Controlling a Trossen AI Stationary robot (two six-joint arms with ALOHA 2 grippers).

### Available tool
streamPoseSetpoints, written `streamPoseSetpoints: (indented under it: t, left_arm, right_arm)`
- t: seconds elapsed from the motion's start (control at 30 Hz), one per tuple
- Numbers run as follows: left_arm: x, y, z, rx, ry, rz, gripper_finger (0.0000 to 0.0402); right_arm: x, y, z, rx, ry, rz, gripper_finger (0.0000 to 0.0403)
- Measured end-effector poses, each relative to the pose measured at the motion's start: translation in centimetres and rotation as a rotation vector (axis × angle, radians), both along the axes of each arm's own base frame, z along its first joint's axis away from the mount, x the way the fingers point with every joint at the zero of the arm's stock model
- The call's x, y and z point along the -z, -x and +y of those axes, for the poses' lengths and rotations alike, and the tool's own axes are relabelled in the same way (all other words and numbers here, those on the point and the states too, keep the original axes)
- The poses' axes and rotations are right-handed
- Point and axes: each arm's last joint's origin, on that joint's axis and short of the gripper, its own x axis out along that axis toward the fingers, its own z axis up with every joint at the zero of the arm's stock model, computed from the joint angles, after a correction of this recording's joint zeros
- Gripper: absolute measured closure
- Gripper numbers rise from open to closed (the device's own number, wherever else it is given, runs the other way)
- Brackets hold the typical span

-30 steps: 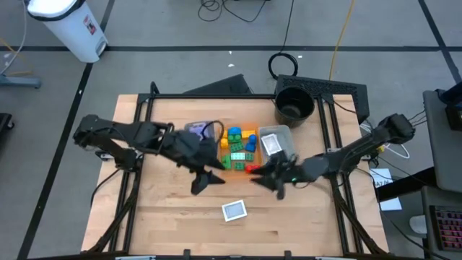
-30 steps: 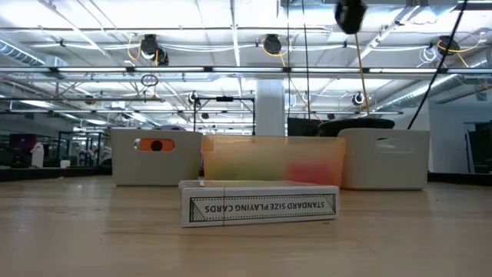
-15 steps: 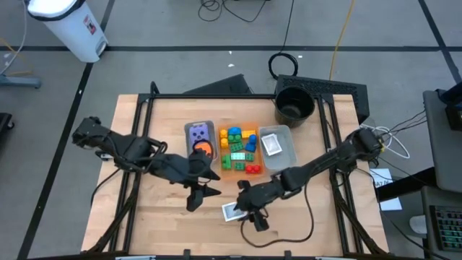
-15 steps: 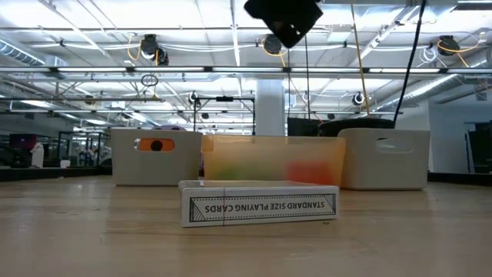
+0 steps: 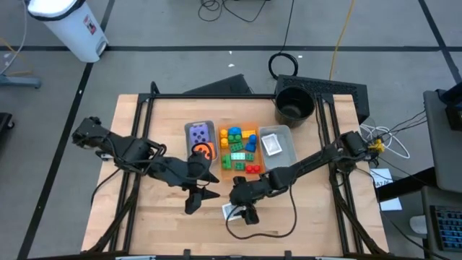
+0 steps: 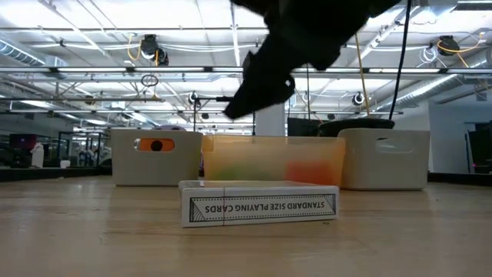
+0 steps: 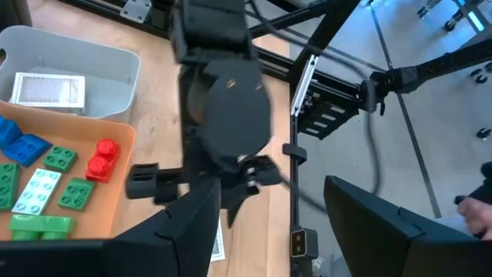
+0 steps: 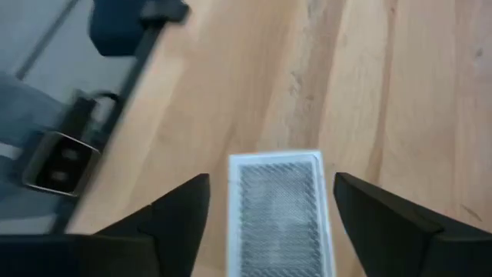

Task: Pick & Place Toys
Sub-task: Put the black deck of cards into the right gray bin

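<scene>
Hovering over the card box (image 8: 281,201) on the desk (image 5: 310,217), the right end effector (image 8: 270,223) stands open, its fingers either side of the box, not touching. The left end effector (image 5: 196,196), open, waits nearby. An orange tray (image 5: 254,172) holds bricks (image 5: 237,148); a grey tray (image 5: 287,153) holds cards. Half a second ago the right end effector was higher.
</scene>
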Motion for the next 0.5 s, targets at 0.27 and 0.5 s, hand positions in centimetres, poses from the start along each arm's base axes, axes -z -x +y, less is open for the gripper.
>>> streamPoseSetpoints:
  t: [0.27, 0.5]
  left_arm:
    - [0.0, 0.0, 0.0, -0.011, 0.016, 0.004, 0.0163]
    - [0.0, 0.0, 0.0, -0.015, 0.021, 0.004, 0.0163]
  right_arm:
    - [3.4, -0.5, 0.5, -0.036, 0.122, 0.035, 0.0057]
    - [3.8, -0.3, 1.1, -0.012, 0.160, 0.039, 0.0019]
